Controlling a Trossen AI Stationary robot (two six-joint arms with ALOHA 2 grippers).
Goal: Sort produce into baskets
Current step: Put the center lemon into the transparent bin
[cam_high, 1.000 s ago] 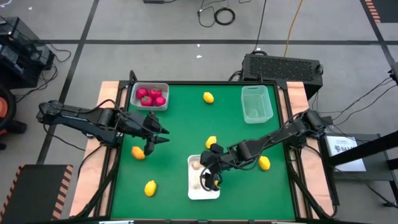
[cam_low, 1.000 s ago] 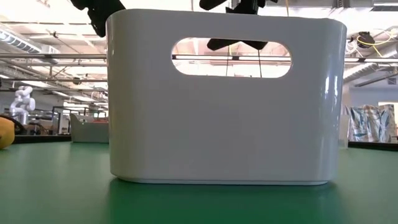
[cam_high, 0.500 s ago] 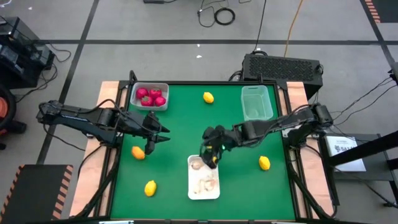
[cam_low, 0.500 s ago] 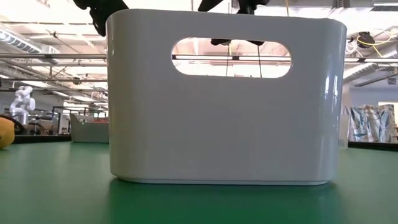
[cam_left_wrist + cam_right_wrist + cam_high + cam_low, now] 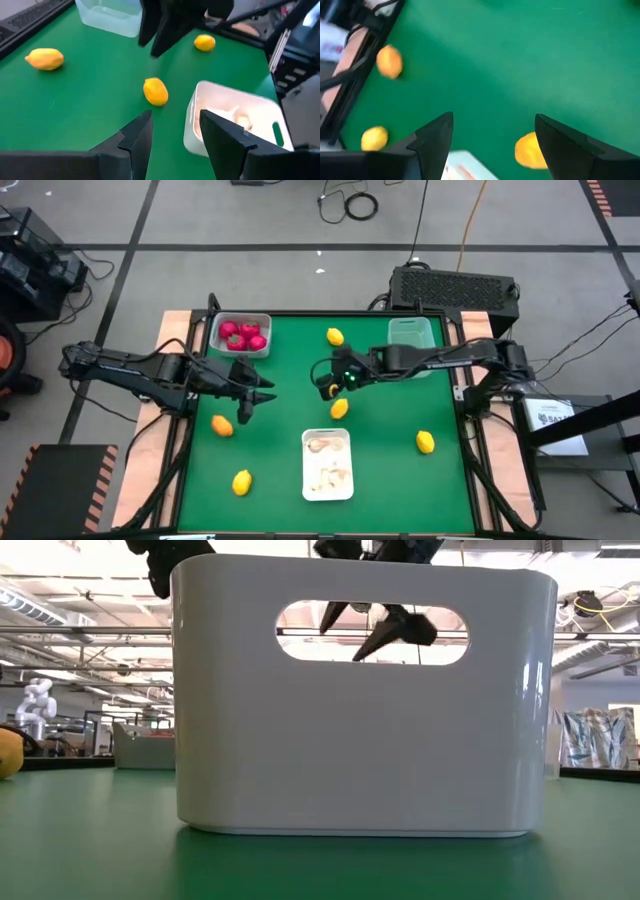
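Observation:
My right gripper point(image 5: 322, 378) hangs open and empty above the middle of the green table, just beyond a yellow lemon point(image 5: 339, 408) that lies on the mat. My left gripper point(image 5: 258, 395) stands open and empty at the left, above the mat, with an orange piece point(image 5: 222, 425) near it. The whitish-grey basket point(image 5: 216, 330) at the far left holds several red pieces point(image 5: 242, 336). The pale green basket point(image 5: 412, 355) stands at the far right. More lemons point(image 5: 335, 336) point(image 5: 425, 442) point(image 5: 241, 481) lie loose on the mat.
A white tub point(image 5: 309, 470) with a handle slot stands near the front edge and holds pale garlic-like bulbs point(image 5: 328, 472); it fills the low view point(image 5: 360, 740). Wooden rails point(image 5: 175, 350) border the table's left and right. Bare mat lies between the two grippers.
My right gripper has risen from over the white tub and swung toward the table's far edge, passing the middle lemon and rolling about its own axis. Its fingers stay open and empty. The produce and baskets have not moved.

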